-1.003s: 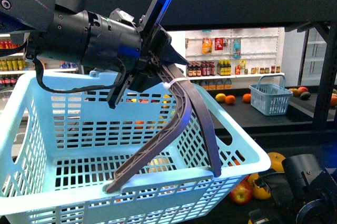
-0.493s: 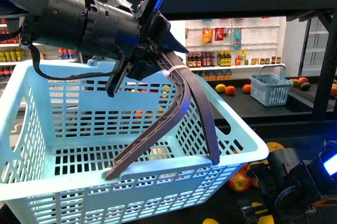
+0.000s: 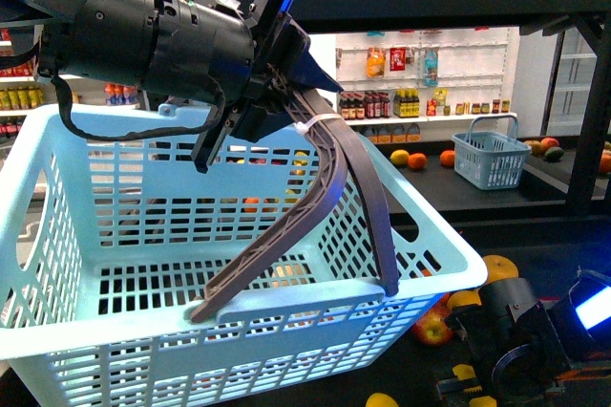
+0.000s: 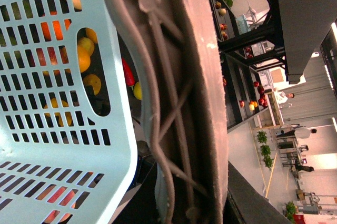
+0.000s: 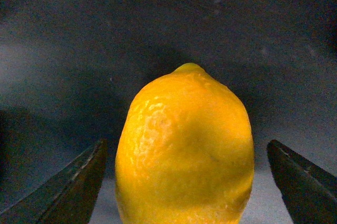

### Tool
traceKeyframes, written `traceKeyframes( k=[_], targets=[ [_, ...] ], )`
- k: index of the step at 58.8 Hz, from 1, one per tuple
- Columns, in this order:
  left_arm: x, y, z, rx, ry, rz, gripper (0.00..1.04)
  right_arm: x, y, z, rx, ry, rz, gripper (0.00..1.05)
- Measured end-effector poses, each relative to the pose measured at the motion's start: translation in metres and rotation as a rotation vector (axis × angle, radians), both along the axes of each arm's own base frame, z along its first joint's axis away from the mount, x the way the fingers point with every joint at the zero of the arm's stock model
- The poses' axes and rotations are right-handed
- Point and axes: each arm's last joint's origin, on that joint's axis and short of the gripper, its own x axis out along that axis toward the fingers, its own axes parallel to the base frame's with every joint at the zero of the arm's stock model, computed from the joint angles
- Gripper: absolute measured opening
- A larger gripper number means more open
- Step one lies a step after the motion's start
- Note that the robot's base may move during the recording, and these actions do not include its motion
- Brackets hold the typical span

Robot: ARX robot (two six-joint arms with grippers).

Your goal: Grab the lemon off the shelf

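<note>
Right gripper [image 5: 186, 143] is wide open at 5 o'clock in front view, with the lemon [image 5: 184, 150] between its fingers, untouched. Risk as we see it: if we close off-centre, the round skin squirts out and rolls on the smooth dark shelf [image 5: 63, 34]. Left gripper [image 3: 286, 92] clamps the basket handle [image 3: 329, 187]. Bottle racks [image 3: 420, 101] are far off at 1 o'clock.

The left arm [image 3: 143, 34] reaches across high, the left hand [image 3: 298, 106] clamped shut, while the right hand [image 5: 184, 179] sits low with fingers [image 5: 73, 187] spread wide apart.
</note>
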Motion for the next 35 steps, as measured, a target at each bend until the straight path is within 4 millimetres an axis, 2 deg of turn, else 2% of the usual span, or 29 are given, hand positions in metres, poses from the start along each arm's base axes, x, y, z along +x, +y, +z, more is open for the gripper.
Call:
traceKeyframes(
  k=[9, 28, 35],
  targets=[
    [0.000, 0.000, 0.000, 0.000, 0.000, 0.000, 0.13, 0.000, -0.002, 0.000, 0.000, 0.002, -0.004, 0.63],
    [0.000, 0.000, 0.000, 0.000, 0.000, 0.000, 0.13, -0.010, -0.016, 0.005, 0.017, 0.020, -0.038, 0.61],
    [0.000, 0.000, 0.000, 0.000, 0.000, 0.000, 0.13, -0.017, -0.034, 0.030, 0.022, -0.018, -0.072, 0.61]
  ],
)
